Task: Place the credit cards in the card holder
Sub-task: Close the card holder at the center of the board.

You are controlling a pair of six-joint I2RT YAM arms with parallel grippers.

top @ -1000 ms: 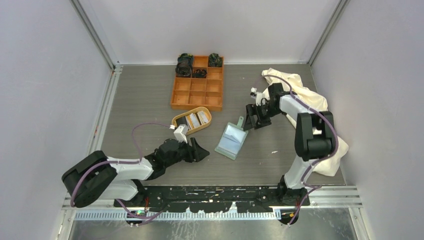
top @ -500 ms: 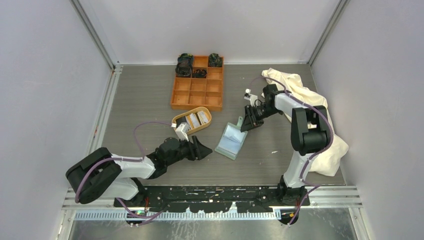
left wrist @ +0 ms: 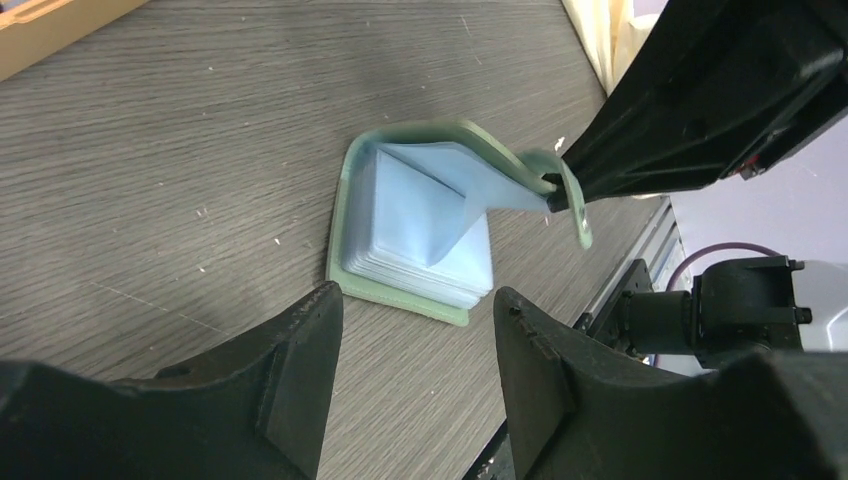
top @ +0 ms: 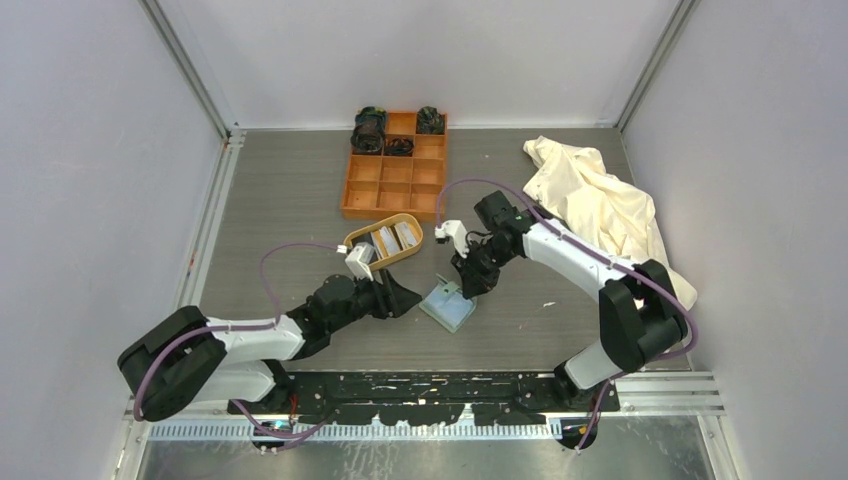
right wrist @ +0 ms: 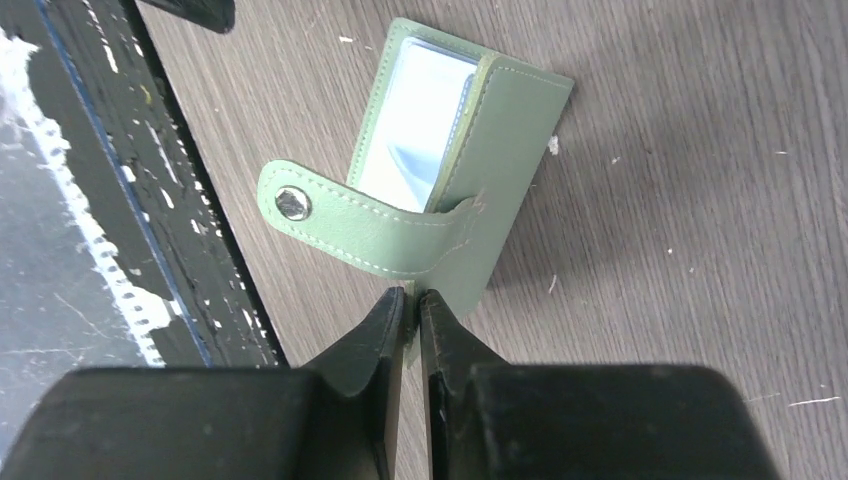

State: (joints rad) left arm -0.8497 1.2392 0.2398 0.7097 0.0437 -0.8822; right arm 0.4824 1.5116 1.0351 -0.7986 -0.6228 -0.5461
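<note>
The sage-green card holder [top: 447, 303] is held up off the table in front of the arms, its pale blue pockets [left wrist: 420, 240] showing. My right gripper [right wrist: 410, 295] is shut on the edge of its cover [right wrist: 500, 150], which stands raised over the pockets. The strap tab [right wrist: 340, 215] with its snap hangs loose to one side. In the top view the right gripper [top: 468, 285] is directly over the holder. My left gripper [left wrist: 415, 310] is open and empty just left of the holder, low over the table. The credit cards [top: 390, 238] lie in the oval wooden tray [top: 352, 240].
An orange compartment box [top: 395, 170] with dark items in its far cells stands behind the tray. A cream cloth [top: 590, 195] is heaped at the right. The table's black front rail [right wrist: 130, 200] runs close to the holder.
My right gripper has moved a short way in, shut on the holder's cover and swung it up and toward the left arm. The left gripper has barely moved.
</note>
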